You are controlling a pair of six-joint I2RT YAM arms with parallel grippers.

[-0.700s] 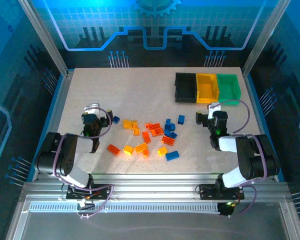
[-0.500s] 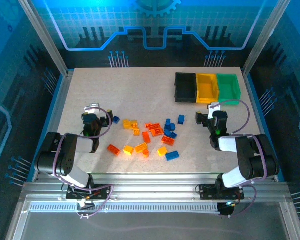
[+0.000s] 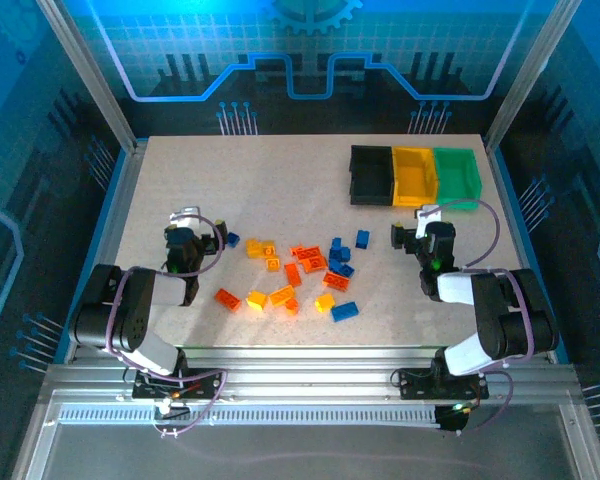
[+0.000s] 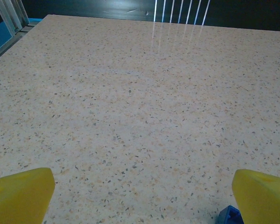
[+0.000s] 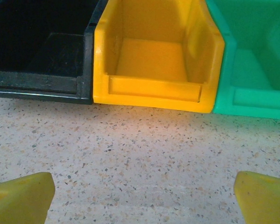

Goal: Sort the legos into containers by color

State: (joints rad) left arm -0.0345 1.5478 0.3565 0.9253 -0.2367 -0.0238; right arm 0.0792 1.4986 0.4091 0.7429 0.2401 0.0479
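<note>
Several yellow, orange-red and blue legos (image 3: 300, 270) lie scattered across the middle of the table. Three joined bins stand at the back right: black (image 3: 370, 175), yellow (image 3: 414, 176), green (image 3: 456, 177). My left gripper (image 3: 184, 238) rests low at the left, open, its yellow fingertips (image 4: 21, 193) wide apart over bare table; a blue lego (image 4: 231, 216) lies by its right finger. My right gripper (image 3: 432, 235) sits just in front of the bins, open and holding nothing, facing the yellow bin (image 5: 158, 60), with the black bin (image 5: 42, 51) and green bin (image 5: 256, 65) either side.
The speckled table (image 3: 260, 190) is bounded by a blue-lit metal frame. A lone blue brick (image 3: 233, 239) lies near the left gripper. The back left of the table is bare.
</note>
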